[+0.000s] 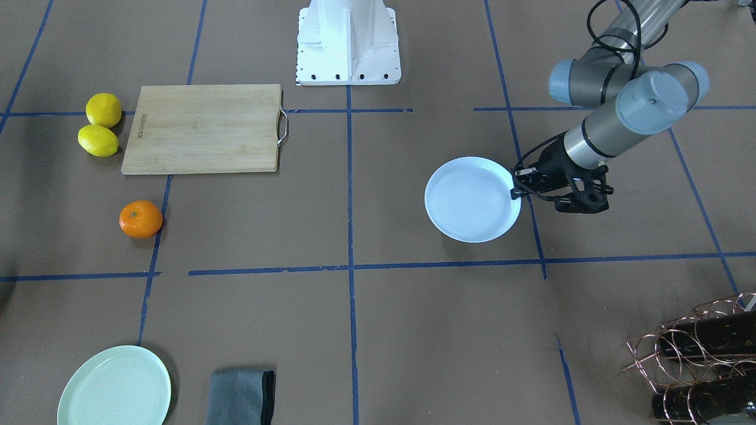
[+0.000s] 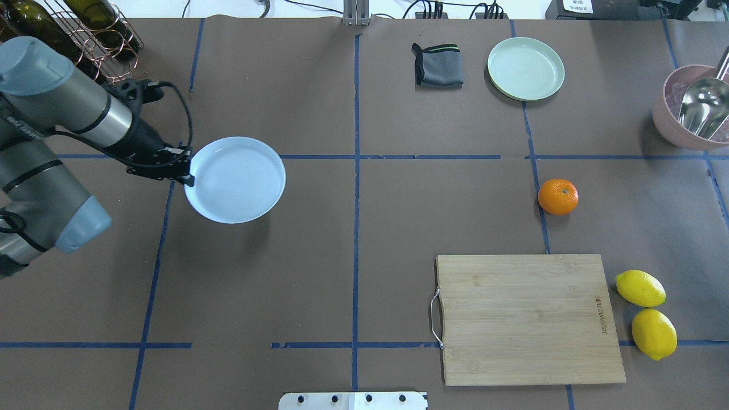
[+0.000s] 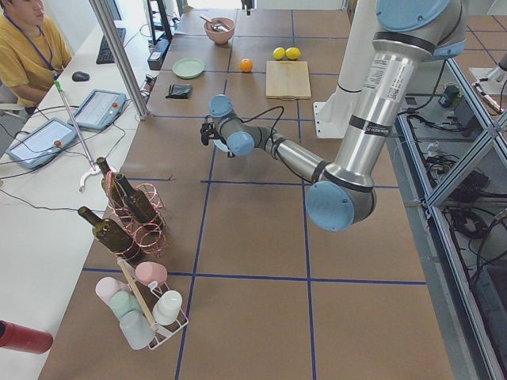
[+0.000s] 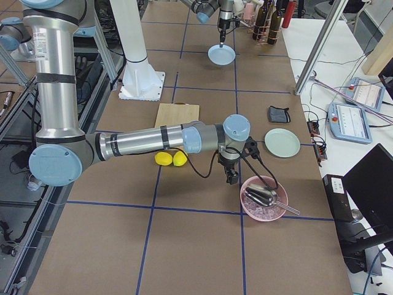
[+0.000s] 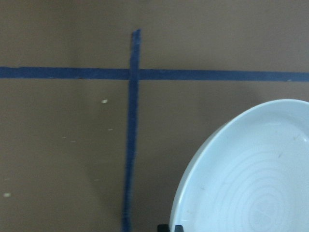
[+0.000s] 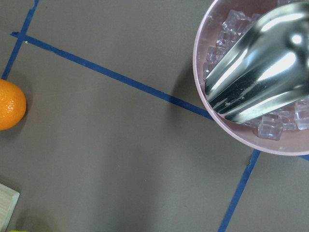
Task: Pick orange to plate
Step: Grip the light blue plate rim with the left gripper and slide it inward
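1. Nearest the robot's base, a wooden cutting board (image 2: 529,319) and a pair of lemons (image 2: 641,287) lay on the tabletop (image 2: 319,273). They had no part in the task.
2. Further out, on the robot's right side, the orange (image 2: 558,196) sat on the tabletop just beside a blue tape line. Nothing touched it, and it was judged not yet picked.
3. The right gripper (image 4: 231,178) hung above the tabletop near the orange. Only the side view showed it, and its fingers were wide apart. Its wrist camera caught the orange at the left edge of its picture, not beneath it.
4. At about the same depth, on the robot's left side, the left gripper (image 2: 187,179) had its fingers clamped on the rim of the white plate (image 2: 236,179). The plate's shadow fell offset from it, so it was judged to be held clear of the tabletop.
5. The plate and the orange were well apart, on opposite sides of the centre tape line.
6. Beyond the orange stood a pink bowl (image 2: 669,128) of ice with a metal scoop (image 2: 703,111). Farthest out lay a mint-green plate (image 2: 527,68) and a folded grey cloth (image 2: 438,65).
7. Assessment: the plate was in hand and the fruit was not. The orange was yet to be grasped, brought to the plate and released onto it.
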Action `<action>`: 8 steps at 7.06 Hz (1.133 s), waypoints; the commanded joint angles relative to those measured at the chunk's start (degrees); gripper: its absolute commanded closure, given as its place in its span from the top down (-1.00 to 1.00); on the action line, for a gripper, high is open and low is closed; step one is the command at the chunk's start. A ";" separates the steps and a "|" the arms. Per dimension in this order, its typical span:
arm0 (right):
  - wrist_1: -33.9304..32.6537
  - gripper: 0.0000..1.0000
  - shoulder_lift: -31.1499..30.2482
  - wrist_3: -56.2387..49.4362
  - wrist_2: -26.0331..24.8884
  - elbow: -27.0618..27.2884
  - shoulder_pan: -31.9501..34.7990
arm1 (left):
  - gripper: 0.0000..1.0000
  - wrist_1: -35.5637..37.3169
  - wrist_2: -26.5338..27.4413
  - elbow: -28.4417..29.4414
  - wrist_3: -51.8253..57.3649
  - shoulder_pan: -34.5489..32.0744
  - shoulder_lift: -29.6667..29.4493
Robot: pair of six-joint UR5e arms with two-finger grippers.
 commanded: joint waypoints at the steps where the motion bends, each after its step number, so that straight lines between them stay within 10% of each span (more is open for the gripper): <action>1: 0.00 1.00 0.10 0.07 0.04 0.36 0.00 | -1.00 -0.95 8.20 1.15 -16.43 11.45 -11.10; 8: 0.18 1.00 0.36 -0.02 -0.04 0.27 -0.35 | -0.81 -12.30 15.40 11.97 -18.17 16.35 -11.85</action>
